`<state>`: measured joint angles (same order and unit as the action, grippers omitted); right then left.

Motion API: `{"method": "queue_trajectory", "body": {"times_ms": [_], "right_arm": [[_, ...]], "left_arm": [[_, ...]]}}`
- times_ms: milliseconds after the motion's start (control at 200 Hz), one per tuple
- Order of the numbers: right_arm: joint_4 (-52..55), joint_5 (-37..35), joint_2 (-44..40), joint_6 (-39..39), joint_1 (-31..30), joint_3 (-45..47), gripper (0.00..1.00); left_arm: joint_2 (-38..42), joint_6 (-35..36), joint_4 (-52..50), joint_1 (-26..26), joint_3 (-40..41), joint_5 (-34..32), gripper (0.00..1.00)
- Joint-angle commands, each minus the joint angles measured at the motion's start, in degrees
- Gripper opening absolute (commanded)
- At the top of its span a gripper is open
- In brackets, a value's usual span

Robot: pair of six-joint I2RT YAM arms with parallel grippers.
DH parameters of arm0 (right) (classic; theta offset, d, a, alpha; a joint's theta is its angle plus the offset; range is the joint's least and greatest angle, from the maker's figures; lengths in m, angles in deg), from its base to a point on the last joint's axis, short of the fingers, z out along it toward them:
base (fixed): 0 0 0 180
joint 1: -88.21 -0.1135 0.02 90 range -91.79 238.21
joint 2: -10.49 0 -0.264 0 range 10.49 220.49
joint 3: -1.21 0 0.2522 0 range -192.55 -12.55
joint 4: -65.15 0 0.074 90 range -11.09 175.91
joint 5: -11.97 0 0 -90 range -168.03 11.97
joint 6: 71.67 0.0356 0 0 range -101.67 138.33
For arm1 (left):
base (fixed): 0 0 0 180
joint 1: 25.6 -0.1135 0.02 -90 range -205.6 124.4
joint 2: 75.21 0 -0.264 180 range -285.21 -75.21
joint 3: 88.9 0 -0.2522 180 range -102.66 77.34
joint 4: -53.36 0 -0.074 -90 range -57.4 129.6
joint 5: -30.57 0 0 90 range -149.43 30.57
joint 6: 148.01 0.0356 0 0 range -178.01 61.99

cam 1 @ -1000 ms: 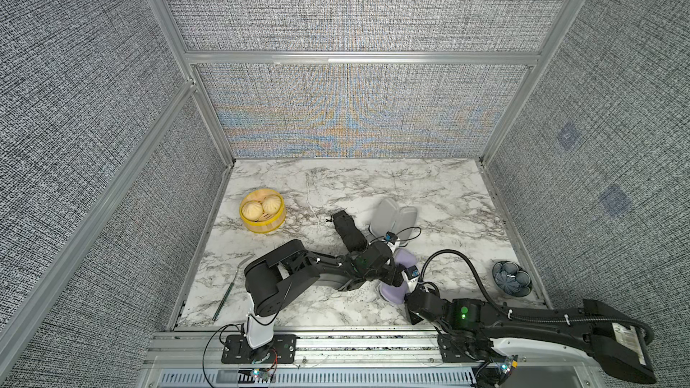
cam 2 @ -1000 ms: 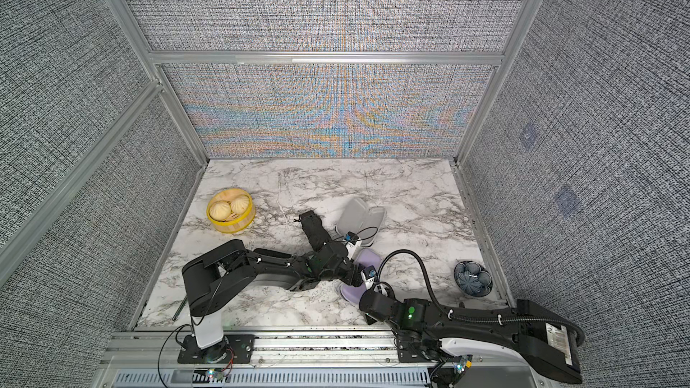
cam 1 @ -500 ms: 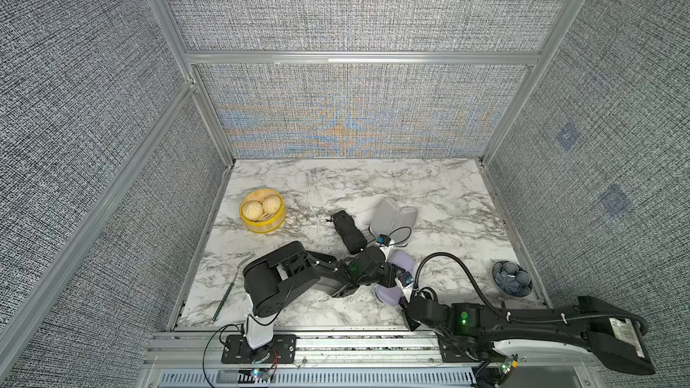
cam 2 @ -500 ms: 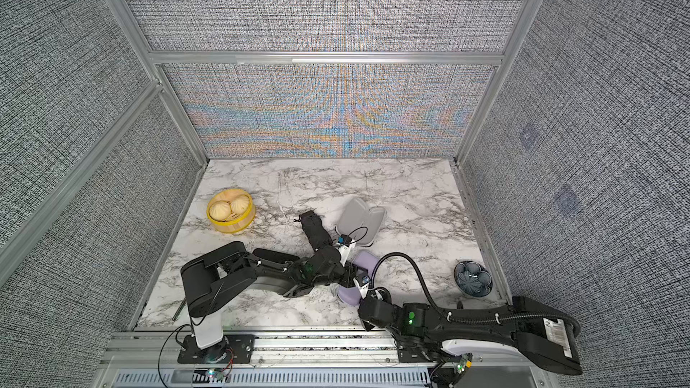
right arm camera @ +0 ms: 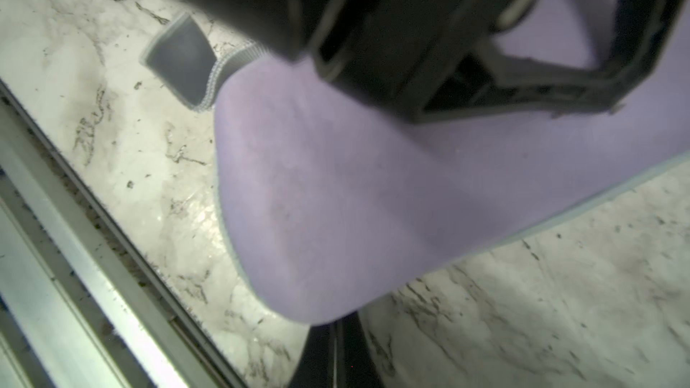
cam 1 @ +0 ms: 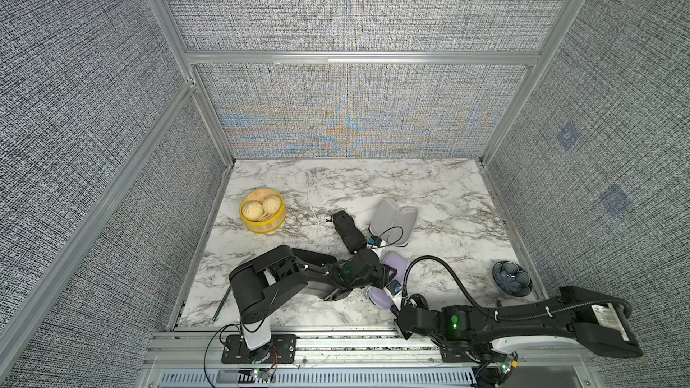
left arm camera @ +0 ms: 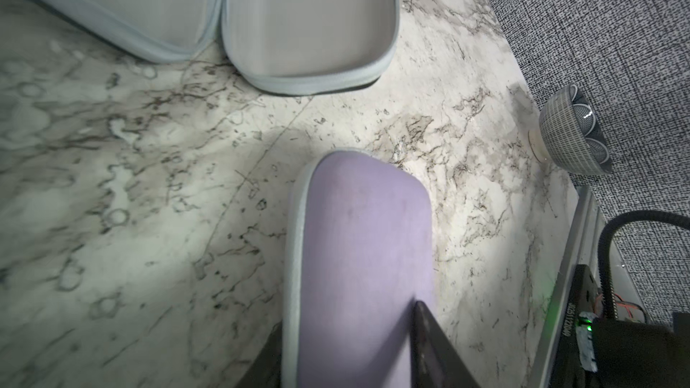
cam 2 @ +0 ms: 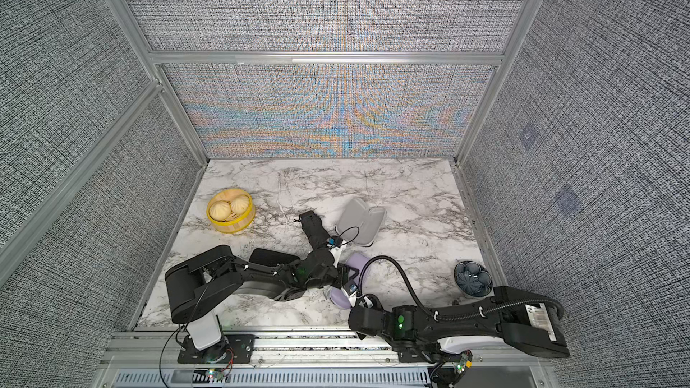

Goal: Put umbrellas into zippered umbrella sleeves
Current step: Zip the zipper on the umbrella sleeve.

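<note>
Steamer basket point(cam 1: 261, 227) sits at the left of the marble table point(cam 1: 429, 188), well apart from both arms. Near centre a black umbrella point(cam 1: 349, 233) lies just beside an open sleeve point(cam 1: 394, 218) lined in grey. Towards the front, the left gripper point(left arm camera: 347, 315) straddles the lavender sleeve point(left arm camera: 358, 225), jaws pinching its long sides. The right gripper point(right arm camera: 336, 330), pressed together, meets that sleeve's rounded front end; whether it holds anything cannot be told.

On your tabletop point(cam 1: 429, 188), the steamer basket point(cam 1: 261, 227) sits far left. The folded umbrella point(cam 1: 349, 233) lies mid-table, with the open sleeve point(cam 1: 395, 218) just right of it. The closed sleeve point(cam 1: 395, 263) lies nearer you, and the bowl point(cam 1: 511, 281) sits near right.
</note>
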<state>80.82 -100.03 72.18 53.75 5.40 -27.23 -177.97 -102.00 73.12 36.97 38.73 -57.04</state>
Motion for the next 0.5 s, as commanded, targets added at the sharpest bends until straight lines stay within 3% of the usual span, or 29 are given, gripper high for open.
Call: {"method": "queue_trajectory", "body": {"times_ms": [0, 225, 350, 495], "right_arm": [[-0.65, 3.81, 1.02, -0.58, -1.13, -0.75, 0.00], [-2.88, 2.45, 2.59, -0.73, -2.79, -1.41, 0.00], [-3.41, -1.41, 1.24, 1.45, -2.80, -1.15, 0.00], [-7.82, -0.22, 5.16, 0.19, -2.89, -3.01, 0.00]], "left_arm": [[-0.38, 0.49, 1.04, -1.06, 1.25, -6.16, 0.25], [-0.80, -0.61, 4.99, -1.20, 2.04, -7.83, 0.25], [-2.36, -3.53, 13.48, -1.29, 5.16, -7.55, 0.25], [-4.11, -5.27, 17.23, -1.16, 6.05, -8.66, 0.26]]}}
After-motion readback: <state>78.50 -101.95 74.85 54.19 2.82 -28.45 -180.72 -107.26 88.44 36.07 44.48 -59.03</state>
